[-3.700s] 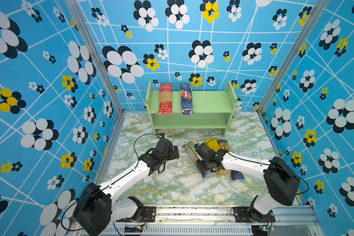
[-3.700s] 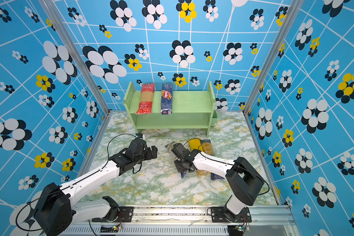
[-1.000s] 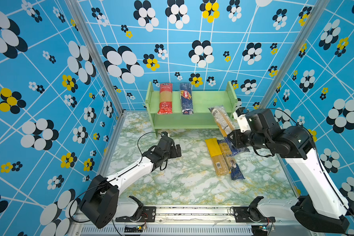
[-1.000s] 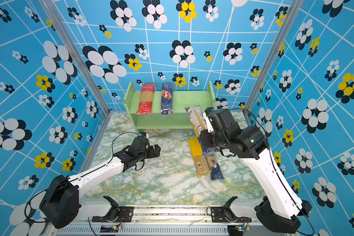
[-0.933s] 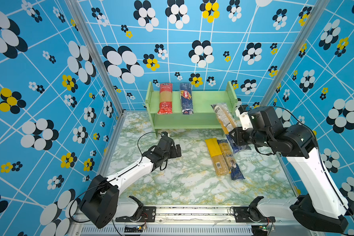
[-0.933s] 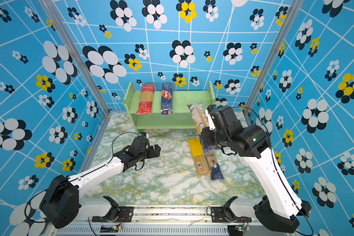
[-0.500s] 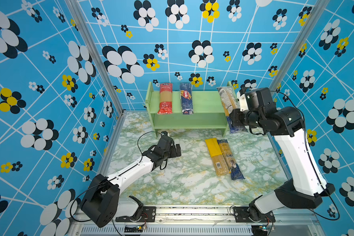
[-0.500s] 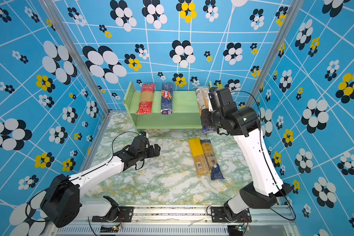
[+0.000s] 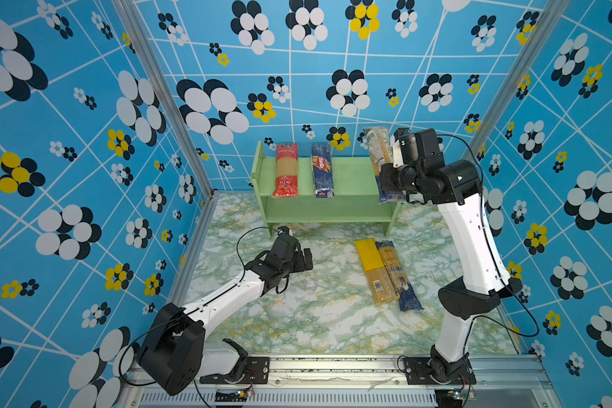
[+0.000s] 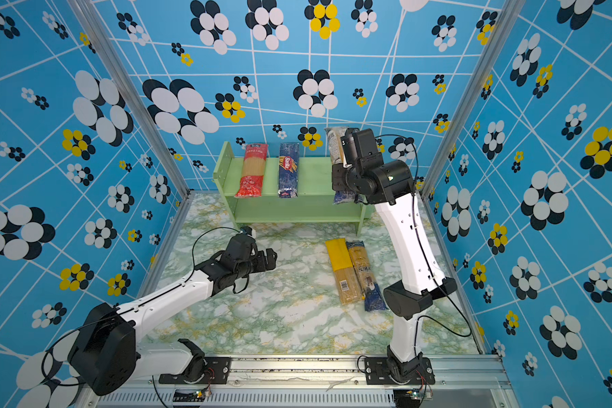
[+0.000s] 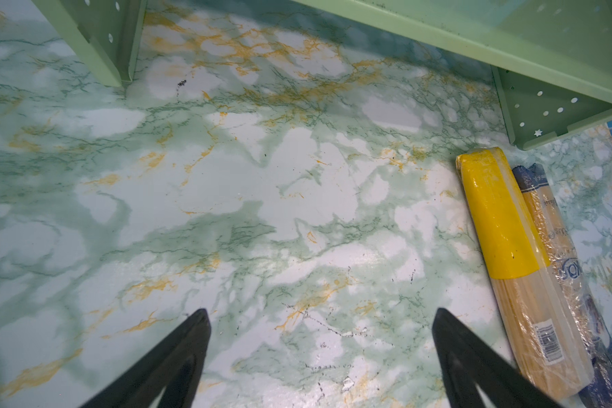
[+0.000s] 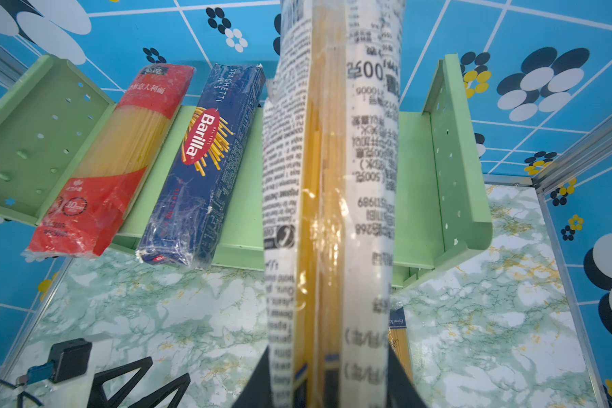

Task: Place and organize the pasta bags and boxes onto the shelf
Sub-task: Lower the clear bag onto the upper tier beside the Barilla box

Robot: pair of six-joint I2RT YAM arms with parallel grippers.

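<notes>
Over the shelf point(image 9: 350, 176), white-label pack point(image 9: 378, 150) front-to-back

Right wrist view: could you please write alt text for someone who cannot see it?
The right gripper holds a white-labelled spaghetti pack in front of the green shelf, whose top tier carries a red pack and a Barilla pack.
</notes>
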